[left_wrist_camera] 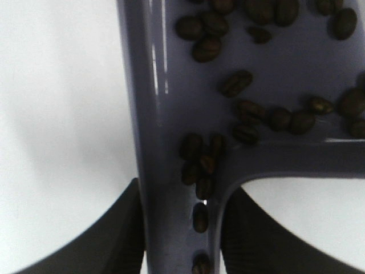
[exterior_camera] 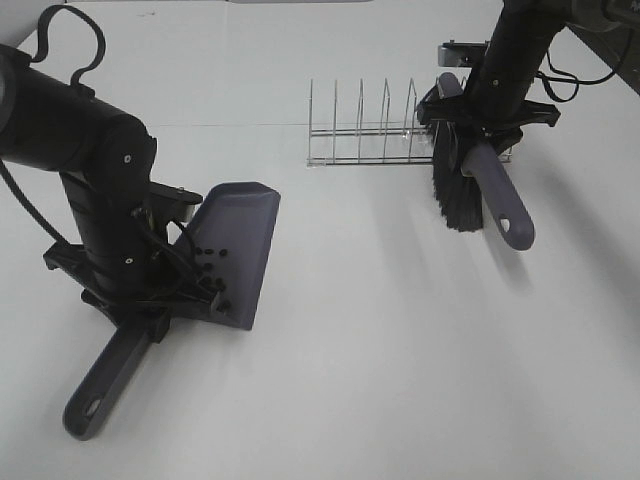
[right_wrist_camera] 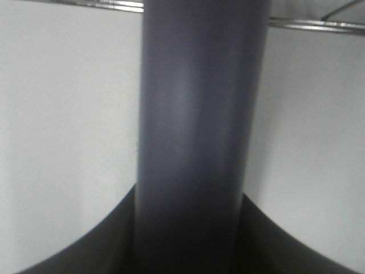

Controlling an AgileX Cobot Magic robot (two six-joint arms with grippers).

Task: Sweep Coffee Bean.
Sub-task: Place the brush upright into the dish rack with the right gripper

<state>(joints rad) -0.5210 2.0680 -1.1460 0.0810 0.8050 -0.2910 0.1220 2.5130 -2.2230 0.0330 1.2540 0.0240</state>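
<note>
My left gripper [exterior_camera: 170, 300] is shut on the handle of the grey-purple dustpan [exterior_camera: 243, 240], on the table's left side. Several dark coffee beans [exterior_camera: 212, 268] lie inside the pan near its handle end. In the left wrist view the beans [left_wrist_camera: 245, 108] are spread over the pan floor [left_wrist_camera: 302, 63], and some sit in the handle's groove between my fingers [left_wrist_camera: 114, 240]. My right gripper [exterior_camera: 480, 135] is shut on the grey brush handle [exterior_camera: 497, 195] at the back right, and the black bristles [exterior_camera: 452, 190] hang above the table. The right wrist view shows that handle [right_wrist_camera: 197, 137] between my fingers.
A wire dish rack [exterior_camera: 370, 135] stands at the back, just left of the brush, and its wires show in the right wrist view [right_wrist_camera: 319, 24]. The dustpan's long handle end [exterior_camera: 95, 400] sticks out toward the front left. The white table [exterior_camera: 400, 350] spans the view.
</note>
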